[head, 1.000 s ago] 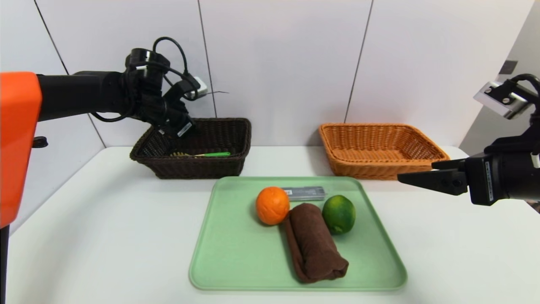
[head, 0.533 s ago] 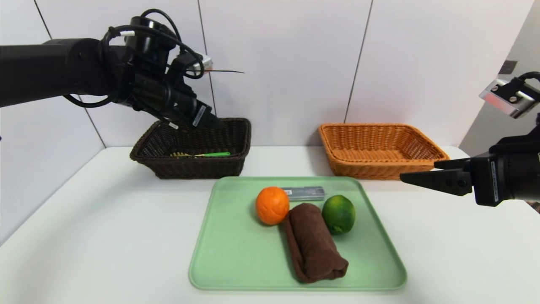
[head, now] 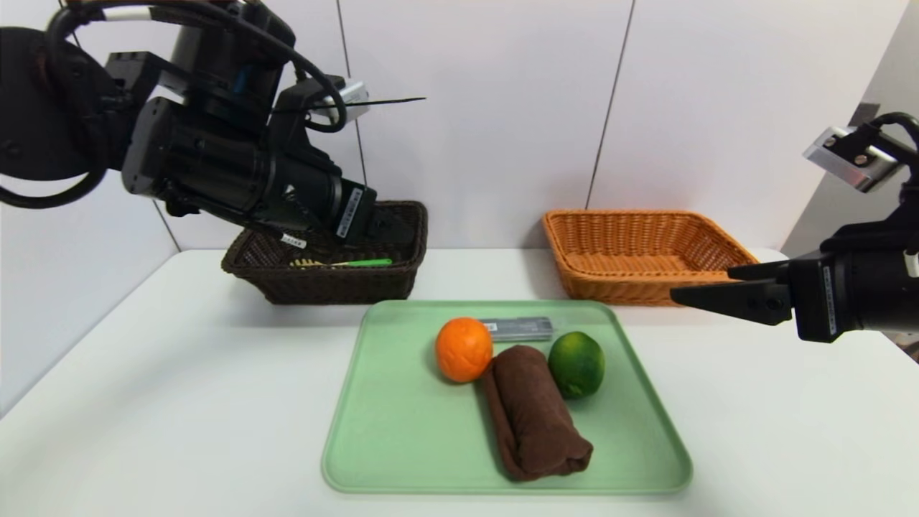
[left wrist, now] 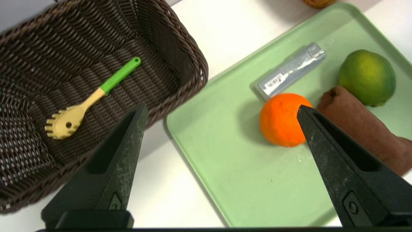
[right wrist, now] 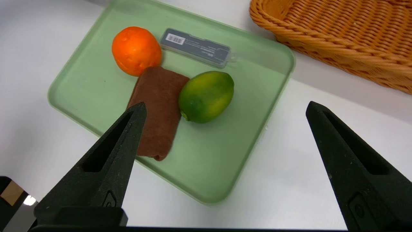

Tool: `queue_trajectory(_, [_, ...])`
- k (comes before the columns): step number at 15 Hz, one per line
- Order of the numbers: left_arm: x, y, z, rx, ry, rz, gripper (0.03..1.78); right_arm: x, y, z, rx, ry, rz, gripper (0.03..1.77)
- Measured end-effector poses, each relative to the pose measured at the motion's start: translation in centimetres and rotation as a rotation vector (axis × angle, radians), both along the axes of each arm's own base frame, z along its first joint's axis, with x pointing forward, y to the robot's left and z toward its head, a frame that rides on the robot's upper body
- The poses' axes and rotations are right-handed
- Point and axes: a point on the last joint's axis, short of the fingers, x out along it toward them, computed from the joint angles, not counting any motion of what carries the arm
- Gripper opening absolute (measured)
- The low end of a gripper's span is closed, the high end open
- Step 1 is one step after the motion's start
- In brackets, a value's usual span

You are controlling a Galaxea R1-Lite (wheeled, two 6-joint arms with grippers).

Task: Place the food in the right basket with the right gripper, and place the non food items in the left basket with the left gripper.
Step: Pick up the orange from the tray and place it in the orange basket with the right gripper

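Brown cloth roll [head: 537, 415] on tray [head: 402, 431] — long axis slanting, far end leftward.

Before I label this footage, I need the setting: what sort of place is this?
Probably a robot test station, not a home kitchen: bare white panels behind a white table, two robot arms, and a tray set before two baskets.

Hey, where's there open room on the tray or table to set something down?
The tray's left half, below the orange, and the table left of it look bare. It's crowded where the brown cloth lies between orange and green fruit.
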Motion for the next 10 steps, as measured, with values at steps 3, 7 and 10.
queue_trajectory(3, [-3.3, 1.7, -0.2, 0.023, 0.015, 0.011, 1.66, 1.5, 1.7, 0.6, -0.003, -0.003, 0.049, 1.71])
queue_trajectory(7, [-7.6, 4.3, -1.7, 0.084, 0.031, 0.074, 1.67, 4.2, 5.0, 1.5, -0.010, 0.014, 0.131, 1.71])
queue_trajectory(10, [-9.8, 5.6, -2.3, 0.100, 0.033, 0.094, 1.68, 5.6, 8.2, 1.7, -0.026, 0.044, 0.207, 1.71])
